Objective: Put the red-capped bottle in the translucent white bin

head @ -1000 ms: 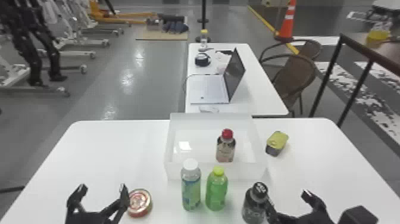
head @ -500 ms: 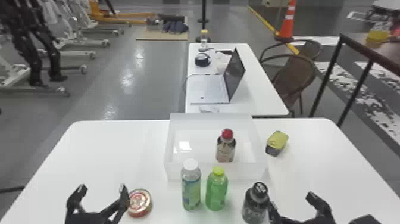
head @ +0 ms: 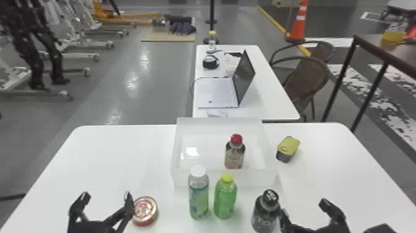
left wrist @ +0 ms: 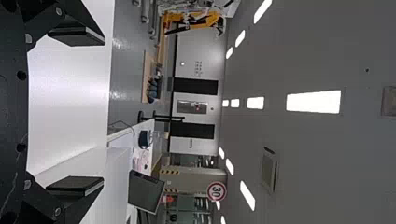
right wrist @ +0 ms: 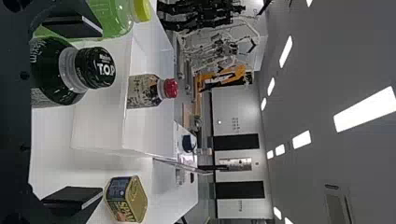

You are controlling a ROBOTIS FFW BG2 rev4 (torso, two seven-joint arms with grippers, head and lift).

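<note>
The right tool (head: 303, 207) is open, its two fingers wide apart and nothing gripped, at the near part of the table (head: 117, 155), toward the right edge. Its left finger is right beside a black-capped dark bottle (head: 265, 213); whether they touch, I cannot tell. The left tool (head: 106, 195) is open and empty too, near the table's left edge, its right finger close against a round red and gold tin (head: 145, 211); contact is unclear there as well.

Between the two tools, a white-capped bottle (head: 198, 195) and a yellow-capped green bottle (head: 225, 198) stand upright side by side, slightly apart, with the dark bottle to their right.

Beyond these sits the translucent white bin (head: 192, 179), around the middle of the table and reaching up to its far edge. The red-capped bottle (head: 234, 155) is inside, standing upright in the right half, near the wall closest to the robot. To the right of the bin, apart from it and toward the far right corner, rests a tin with a yellow lid (head: 288, 148).

Past the far edge, a second table (head: 269, 102) carries an open laptop (head: 219, 91) and a dark round object (head: 210, 62).
</note>
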